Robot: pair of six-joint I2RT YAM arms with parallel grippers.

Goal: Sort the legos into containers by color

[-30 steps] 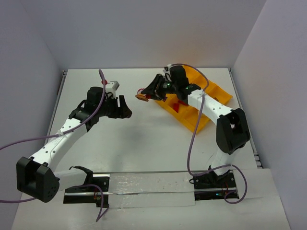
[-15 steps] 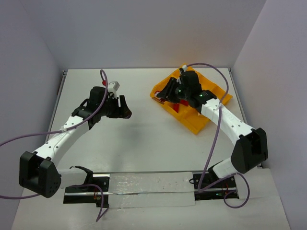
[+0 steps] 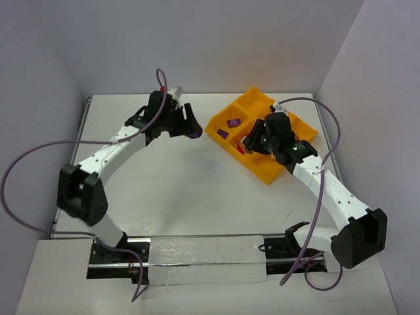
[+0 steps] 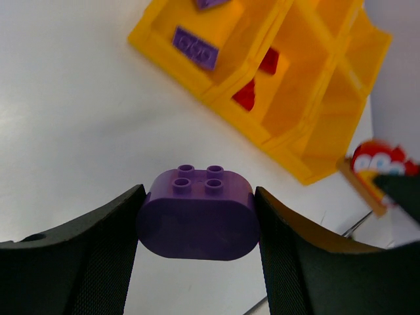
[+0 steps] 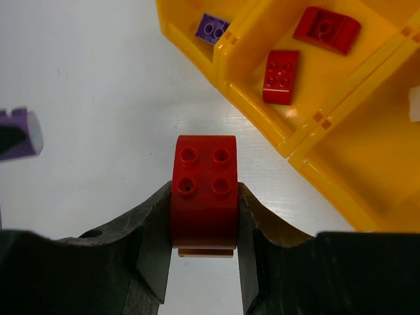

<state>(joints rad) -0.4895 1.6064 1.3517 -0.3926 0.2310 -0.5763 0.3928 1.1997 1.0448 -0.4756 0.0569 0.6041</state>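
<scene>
My left gripper (image 3: 191, 128) is shut on a purple rounded brick (image 4: 198, 213) and holds it above the table, left of the orange-yellow tray (image 3: 264, 164). My right gripper (image 3: 249, 142) is shut on a red brick (image 5: 204, 190) with a thin brown piece (image 5: 203, 252) stuck under it, at the tray's near-left edge (image 5: 287, 146). One compartment holds two purple bricks (image 3: 233, 122) (image 3: 222, 133). The compartment beside it holds two red bricks (image 5: 327, 29) (image 5: 281, 77). A white brick (image 5: 414, 105) shows at the frame edge in another compartment.
White walls close in the table on the left, back and right. The tray (image 4: 308, 131) lies at an angle at the back right. Purple cables trail from both arms. A clear strip lies along the near edge (image 3: 203, 252).
My left gripper has swung toward the back right with the purple brick, closer to the tray. My right gripper has moved right, from the open table to the tray's edge, still holding the red brick.
</scene>
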